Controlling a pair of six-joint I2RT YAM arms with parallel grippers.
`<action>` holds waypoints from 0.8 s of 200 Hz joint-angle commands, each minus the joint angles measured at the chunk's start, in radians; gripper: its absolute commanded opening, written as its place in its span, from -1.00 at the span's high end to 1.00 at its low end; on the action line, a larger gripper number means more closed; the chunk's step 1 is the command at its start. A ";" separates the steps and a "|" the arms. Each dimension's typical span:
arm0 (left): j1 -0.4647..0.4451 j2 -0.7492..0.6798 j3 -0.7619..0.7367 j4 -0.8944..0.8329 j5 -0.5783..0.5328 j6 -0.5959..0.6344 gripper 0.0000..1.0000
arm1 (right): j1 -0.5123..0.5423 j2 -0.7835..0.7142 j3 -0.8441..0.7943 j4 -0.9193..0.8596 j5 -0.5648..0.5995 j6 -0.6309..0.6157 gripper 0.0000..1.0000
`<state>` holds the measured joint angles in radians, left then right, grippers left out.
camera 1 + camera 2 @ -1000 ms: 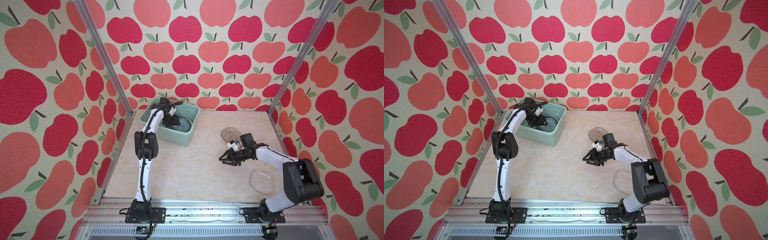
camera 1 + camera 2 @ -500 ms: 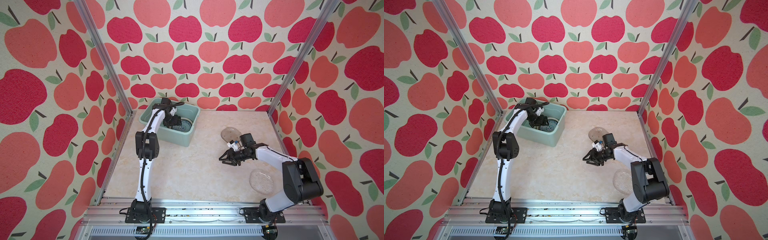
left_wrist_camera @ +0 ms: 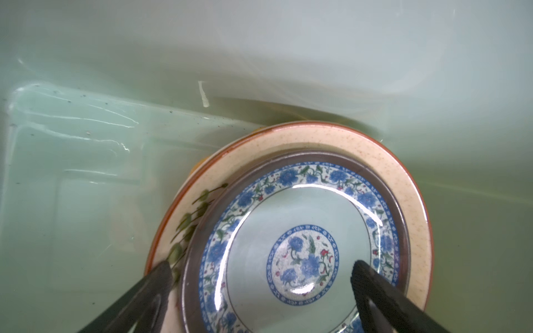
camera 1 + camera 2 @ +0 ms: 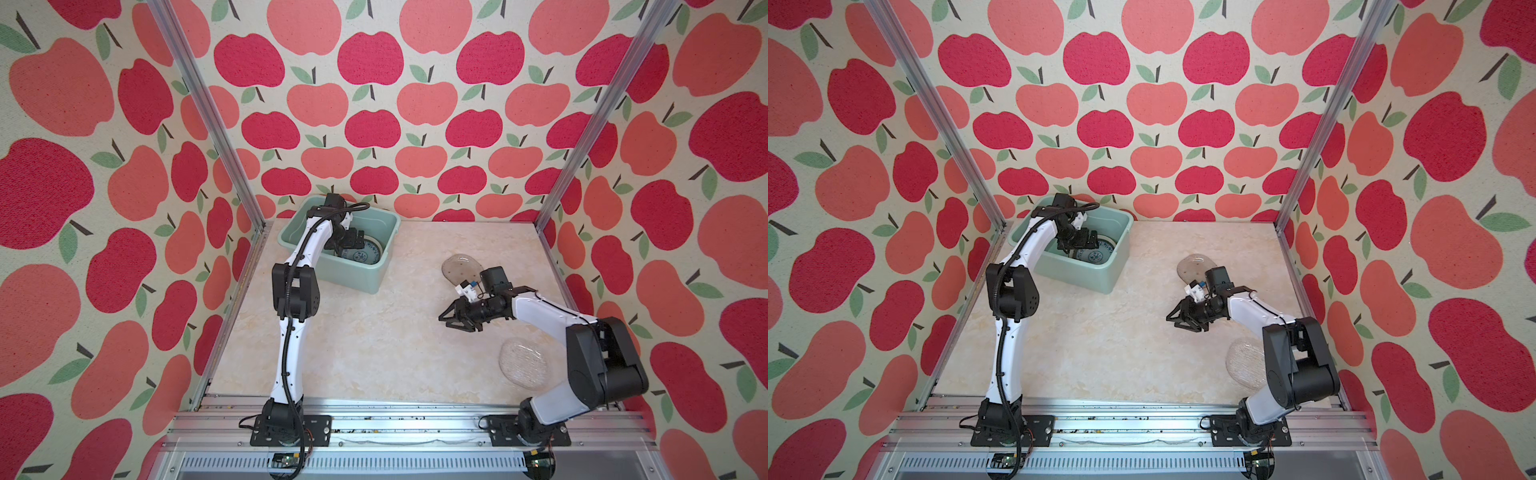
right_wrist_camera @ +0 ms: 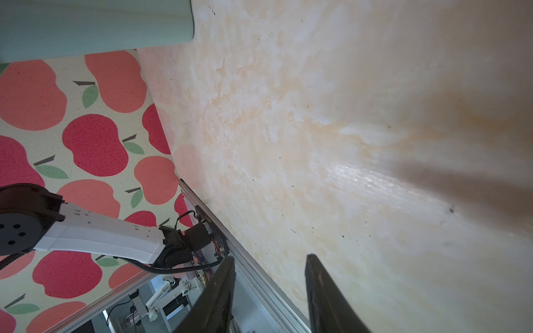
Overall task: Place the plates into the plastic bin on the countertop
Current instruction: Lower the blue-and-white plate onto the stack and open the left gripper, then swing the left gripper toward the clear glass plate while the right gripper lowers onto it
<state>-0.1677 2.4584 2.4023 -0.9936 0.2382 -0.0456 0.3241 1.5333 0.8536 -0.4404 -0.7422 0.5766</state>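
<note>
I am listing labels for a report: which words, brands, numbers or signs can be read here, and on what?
None can be read in any view.
Blue-patterned plate: only flowers and ornament, no letters.
Cream plate: leaves only.
White-and-blue part on the right arm: too small to tell.

I see the bin [image 4: 357,276] at the desk's [image 4: 374,353] back left corner, with a stack of plates [image 4: 363,252] in it and my left hand [image 4: 353,240] inside, just above the stack. On the right lie a far plate [image 4: 459,268] and a near plate [image 4: 523,363], well apart. My right hand [image 4: 451,323] hangs between them, a little toward the middle.
</note>
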 commanded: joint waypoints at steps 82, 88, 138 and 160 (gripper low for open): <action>0.006 -0.479 -0.420 0.413 -0.111 -0.146 -0.99 | -0.083 -0.133 0.196 -0.291 0.278 -0.072 -0.05; 0.006 -0.529 -0.478 0.465 -0.110 -0.149 -0.99 | -0.090 -0.140 0.208 -0.302 0.295 -0.072 -0.06; -0.106 -0.947 -0.912 0.739 0.035 -0.040 -0.98 | -0.126 -0.190 0.289 -0.432 0.508 -0.044 -0.05; -0.264 -1.040 -0.995 0.676 0.041 -0.015 -0.98 | -0.160 -0.203 0.314 -0.534 0.579 -0.049 -0.05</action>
<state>-0.2802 1.5036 1.4818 -0.3653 0.2096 -0.1169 0.1970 1.3537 1.1305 -0.8124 -0.3008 0.5274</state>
